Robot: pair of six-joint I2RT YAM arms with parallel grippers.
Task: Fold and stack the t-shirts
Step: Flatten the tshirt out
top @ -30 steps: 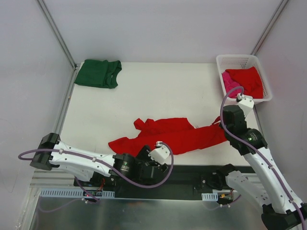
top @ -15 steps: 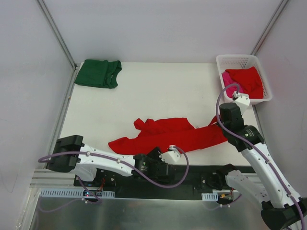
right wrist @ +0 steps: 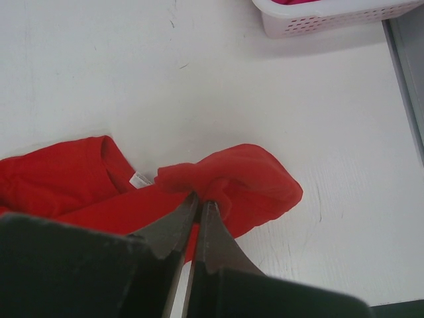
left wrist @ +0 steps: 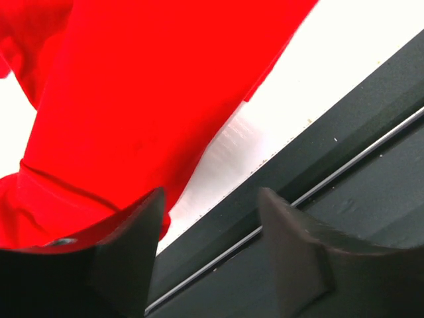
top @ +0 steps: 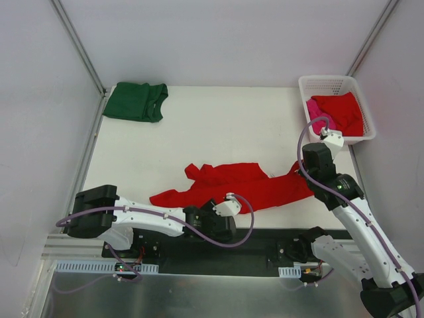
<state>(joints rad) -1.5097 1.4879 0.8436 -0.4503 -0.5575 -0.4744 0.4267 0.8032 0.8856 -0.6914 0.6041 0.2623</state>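
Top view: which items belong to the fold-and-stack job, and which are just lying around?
Job: spread red t-shirt, green t-shirt, basketed red t-shirt, pink t-shirt.
Not job: white basket, table.

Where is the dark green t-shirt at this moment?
Top view: the dark green t-shirt lies at the far left corner of the table, well apart from the red t-shirt near the front edge.
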